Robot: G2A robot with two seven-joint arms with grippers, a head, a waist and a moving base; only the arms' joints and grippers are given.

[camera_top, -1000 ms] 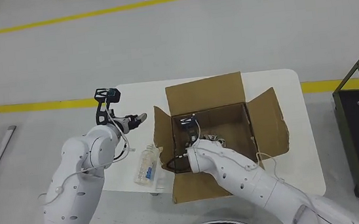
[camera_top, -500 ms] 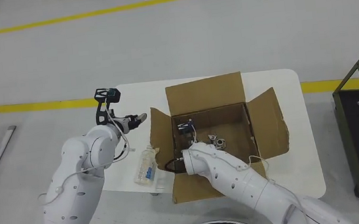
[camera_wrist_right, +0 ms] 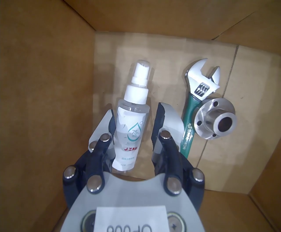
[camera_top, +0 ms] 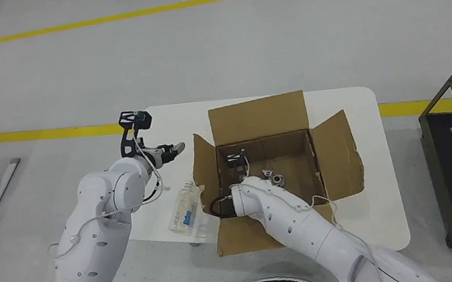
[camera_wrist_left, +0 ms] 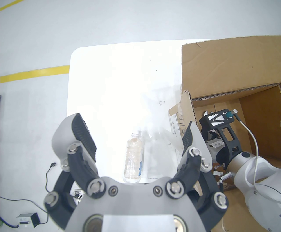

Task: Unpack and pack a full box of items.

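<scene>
One bottle is already laid on the surface; the spray bottle, wrench and flange are left in the box, the first straddled by the open right gripper.

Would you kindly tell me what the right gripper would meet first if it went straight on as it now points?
Most likely the spray bottle, lying on the box floor between the open fingers of the right gripper; the wrench lies beside that line. Depth is unclear.
</scene>
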